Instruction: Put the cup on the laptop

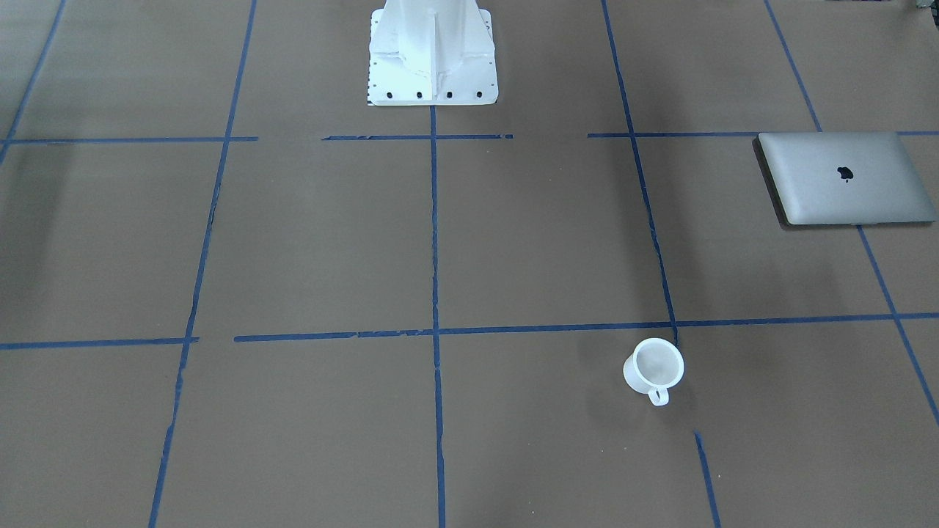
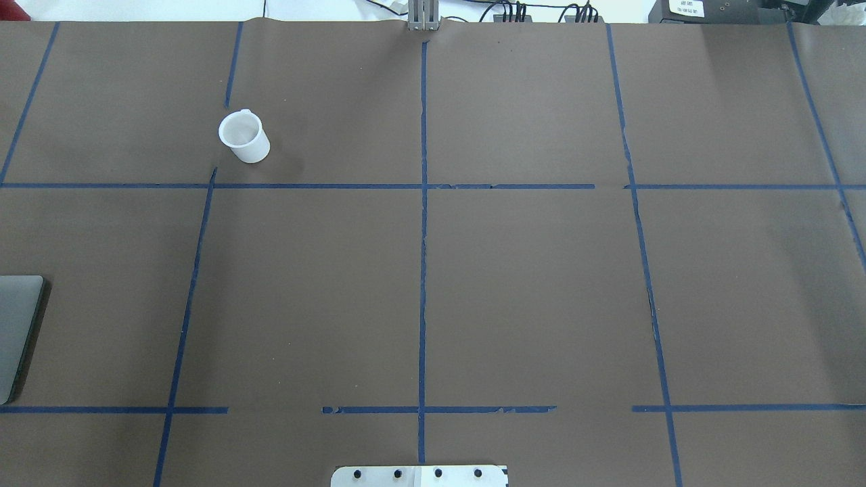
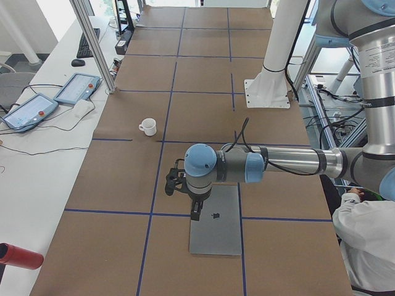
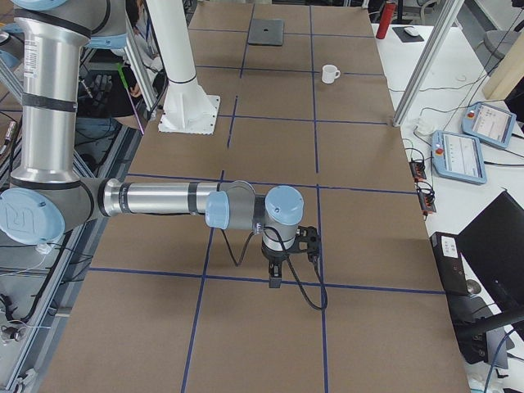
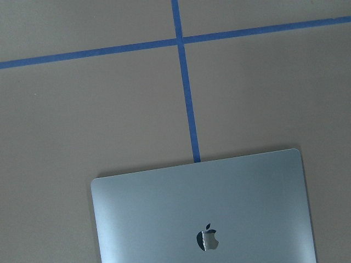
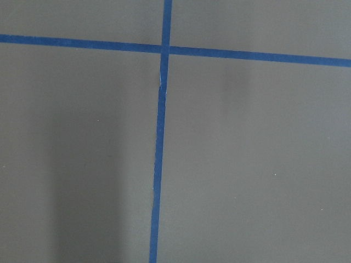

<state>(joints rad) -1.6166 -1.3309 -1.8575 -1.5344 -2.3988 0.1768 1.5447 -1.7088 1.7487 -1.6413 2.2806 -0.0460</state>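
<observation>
The white cup (image 1: 654, 367) stands upright on the brown table, handle toward the operators' side; it also shows in the overhead view (image 2: 243, 137) and both side views (image 3: 148, 126) (image 4: 329, 74). The silver laptop (image 1: 847, 178) lies closed and flat at the table's left end, cut off by the overhead view's edge (image 2: 17, 325), with its logo in the left wrist view (image 5: 203, 213). My left gripper (image 3: 195, 213) hangs above the laptop's (image 3: 216, 225) edge nearest the cup, far from the cup. My right gripper (image 4: 275, 282) hangs over bare table. I cannot tell whether either is open or shut.
The white robot base (image 1: 433, 55) stands at the table's robot-side edge. Blue tape lines cross the brown table (image 2: 541, 284). Two teach pendants (image 3: 55, 98) and cables lie on the white bench beside the table. A red bottle (image 3: 18, 256) stands near the laptop's end.
</observation>
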